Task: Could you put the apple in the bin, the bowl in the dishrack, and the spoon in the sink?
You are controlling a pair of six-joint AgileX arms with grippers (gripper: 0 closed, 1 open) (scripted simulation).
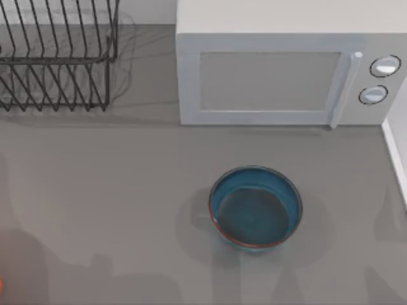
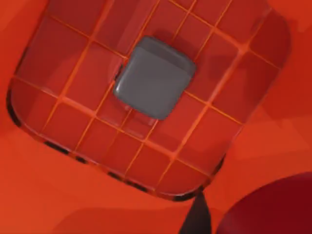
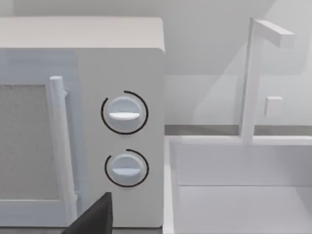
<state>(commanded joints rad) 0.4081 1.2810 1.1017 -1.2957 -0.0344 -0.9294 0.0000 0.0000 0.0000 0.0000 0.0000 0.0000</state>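
Teal-blue bowl (image 1: 255, 206) sits on our grey table (image 1: 127, 178), near the white microwave (image 1: 280, 70); dishrack (image 1: 57, 54) stands far left. Whether our grippers are open, we cannot tell.

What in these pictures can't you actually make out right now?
- Apple: left wrist view, cut off by the frame corner, just a dark red curve above the bin.
- Bin: top view shows an orange sliver at the left edge.
- Dishrack: top view, cropped by the frame's top and left.
- Sink: right wrist view, its basin floor runs off frame.
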